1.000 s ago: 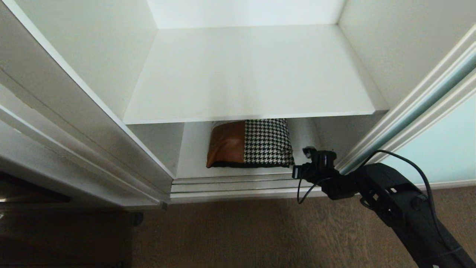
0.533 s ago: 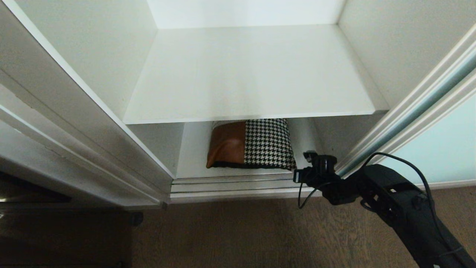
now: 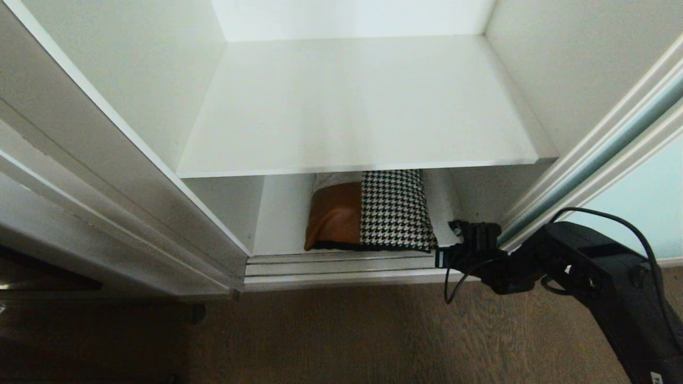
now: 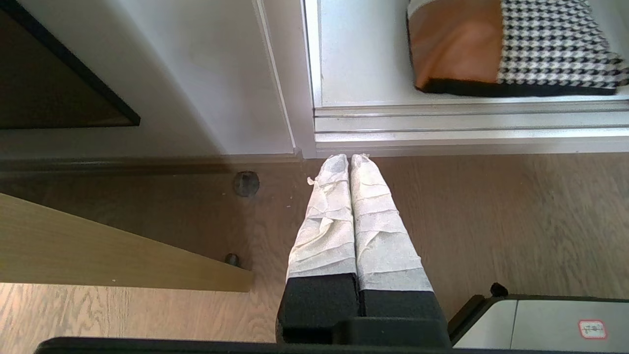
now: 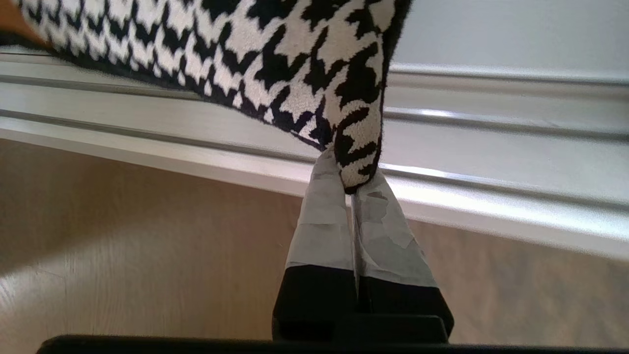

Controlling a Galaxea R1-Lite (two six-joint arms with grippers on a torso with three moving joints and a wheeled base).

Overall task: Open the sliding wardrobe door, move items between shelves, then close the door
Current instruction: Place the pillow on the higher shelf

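While the door [image 3: 629, 176] stands open in the head view, the cushion [image 3: 373, 216] lies on the bottom shelf [image 3: 277, 218], under the bare upper one. Parked left gripper [image 4: 350, 158] (its own view) is closed, empty. Right gripper [image 5: 351, 189] pinches the cushion's corner; soft and light, it should sag from there.

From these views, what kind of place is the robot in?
Likely a bedroom or closet area of a home: an open built-in wardrobe with white shelves, a frosted sliding door on floor tracks, a houndstooth cushion on the bottom shelf, and wood-look flooring.
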